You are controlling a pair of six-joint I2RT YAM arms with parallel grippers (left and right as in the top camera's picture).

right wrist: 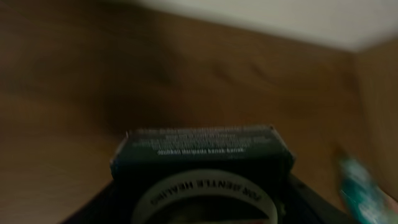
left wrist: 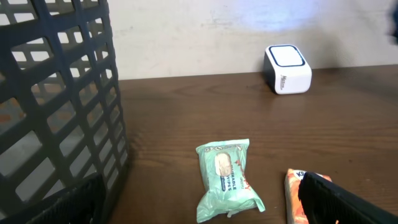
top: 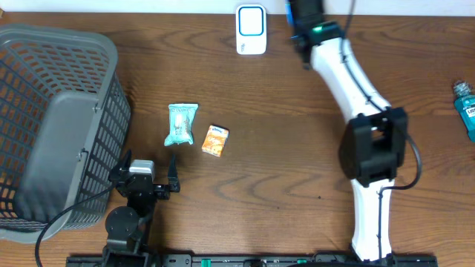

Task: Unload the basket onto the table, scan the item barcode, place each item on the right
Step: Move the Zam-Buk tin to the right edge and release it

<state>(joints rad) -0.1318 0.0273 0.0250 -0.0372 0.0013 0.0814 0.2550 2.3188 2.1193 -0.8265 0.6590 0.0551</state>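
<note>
Dark cardboard fills the right wrist view: a small box with white lettering sits pinched between the jaws of the right gripper, held at the far edge of the table, just beside the white scanner. Pick-up looks done and presenting is over; whether the barcode faced the scanner I cannot tell, but the read itself seems done, with setting the box down left. The left gripper rests with jaws spread wide and empty near the grey basket, with a wipes packet and an orange pack lying ahead of it
</note>
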